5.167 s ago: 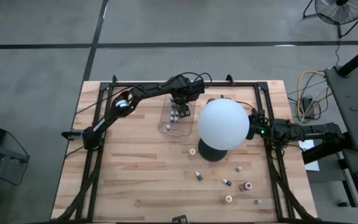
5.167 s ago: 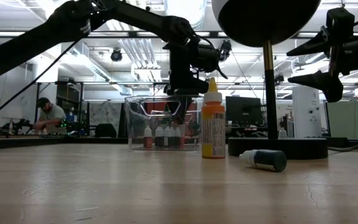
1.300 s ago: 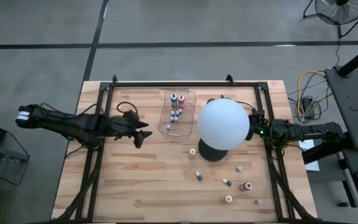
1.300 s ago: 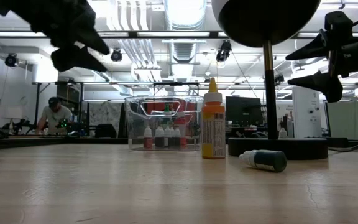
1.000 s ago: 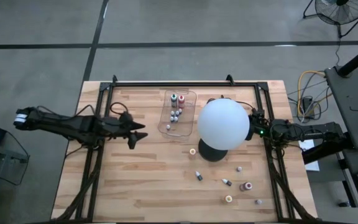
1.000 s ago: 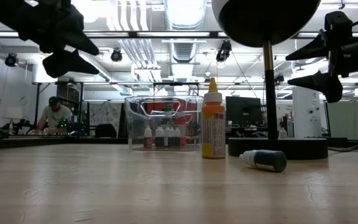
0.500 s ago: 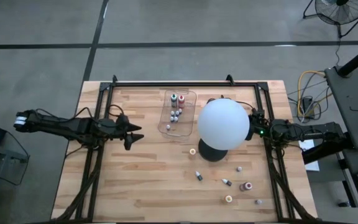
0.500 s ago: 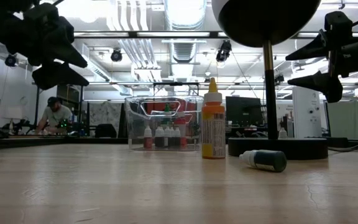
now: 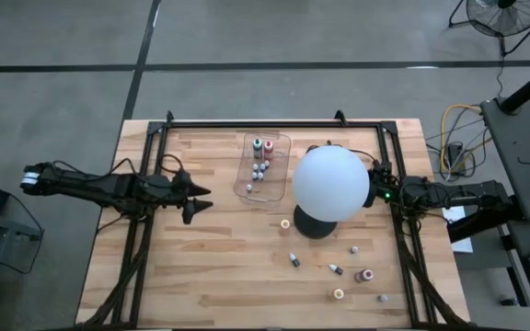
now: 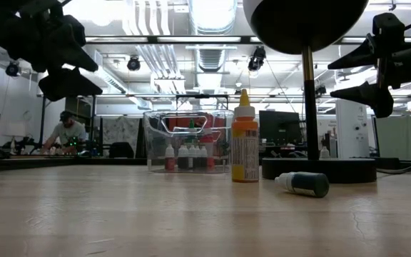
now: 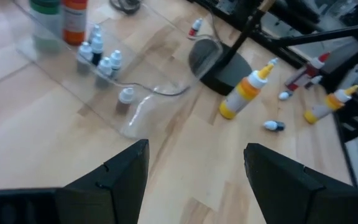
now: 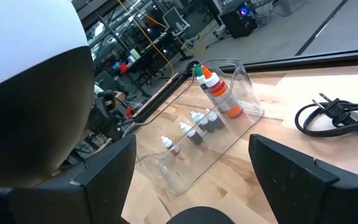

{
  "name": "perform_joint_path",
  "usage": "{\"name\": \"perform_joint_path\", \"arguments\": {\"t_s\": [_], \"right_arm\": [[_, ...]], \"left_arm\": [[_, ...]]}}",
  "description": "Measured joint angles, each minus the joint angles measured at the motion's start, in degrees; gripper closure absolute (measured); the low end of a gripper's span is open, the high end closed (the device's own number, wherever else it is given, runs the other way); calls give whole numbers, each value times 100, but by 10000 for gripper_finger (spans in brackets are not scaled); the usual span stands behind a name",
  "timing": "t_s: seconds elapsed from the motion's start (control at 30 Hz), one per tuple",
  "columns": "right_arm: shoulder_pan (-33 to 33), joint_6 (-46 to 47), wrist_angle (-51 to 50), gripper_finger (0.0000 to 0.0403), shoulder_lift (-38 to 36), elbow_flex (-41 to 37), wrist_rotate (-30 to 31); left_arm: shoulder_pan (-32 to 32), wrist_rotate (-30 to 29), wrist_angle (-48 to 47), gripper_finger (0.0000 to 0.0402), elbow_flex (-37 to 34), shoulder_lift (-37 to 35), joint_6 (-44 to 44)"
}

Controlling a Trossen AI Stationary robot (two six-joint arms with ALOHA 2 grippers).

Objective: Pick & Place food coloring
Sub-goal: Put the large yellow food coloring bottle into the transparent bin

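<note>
The left gripper (image 9: 194, 197) hangs empty with its fingers spread over the left of the table, well apart from the clear tray (image 9: 246, 188), where several small bottles (image 9: 259, 171) stand in a row. More bottles (image 9: 336, 269) lie loose near the front right, beyond the white globe (image 9: 330, 183), and the right gripper (image 9: 373, 188) waits with fingers apart beside that globe. It looks like a pause between placements; the next move calls for reaching across to a loose bottle, probably the yellow-capped one (image 9: 285, 223), and closing on it.

Food coloring bottles (image 9: 261, 165) stand upright — others (image 9: 337, 269) lie scattered apart.
</note>
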Motion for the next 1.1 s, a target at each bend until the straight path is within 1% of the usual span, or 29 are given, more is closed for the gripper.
{"name": "perform_joint_path", "arguments": {"t_s": [0.17,0.3,0.4,0.57,0.63,0.73,0.83,0.93,1.0,1.07,1.1], "right_arm": [[0,0,0,101,0,-2,0],[1,0,1,101,0,-1,1],[2,0,2,101,0,-2,0],[1,0,2,101,0,-2,2],[2,0,2,101,0,-2,2],[2,0,1,101,0,0,2],[0,0,0,101,-2,-2,2],[2,0,1,101,-2,-2,2],[2,0,2,101,-2,-2,3],[2,0,-1,101,-2,-1,2],[1,0,2,101,-2,-1,9]], "left_arm": [[0,73,29,168,346,246,-22],[2,74,30,168,882,723,110],[2,76,23,168,1503,1241,394],[2,73,-105,168,3001,2339,792],[2,72,-486,168,3649,2805,1057],[2,65,-1308,168,4647,3533,1406],[2,-106,-2200,168,5604,4248,1417],[-23,-433,-2824,168,6266,4728,962],[-84,-808,-3181,168,6603,4949,501],[-206,-1142,-3446,168,6797,5105,70],[-279,-1214,-3559,168,6817,5192,-97]]}}
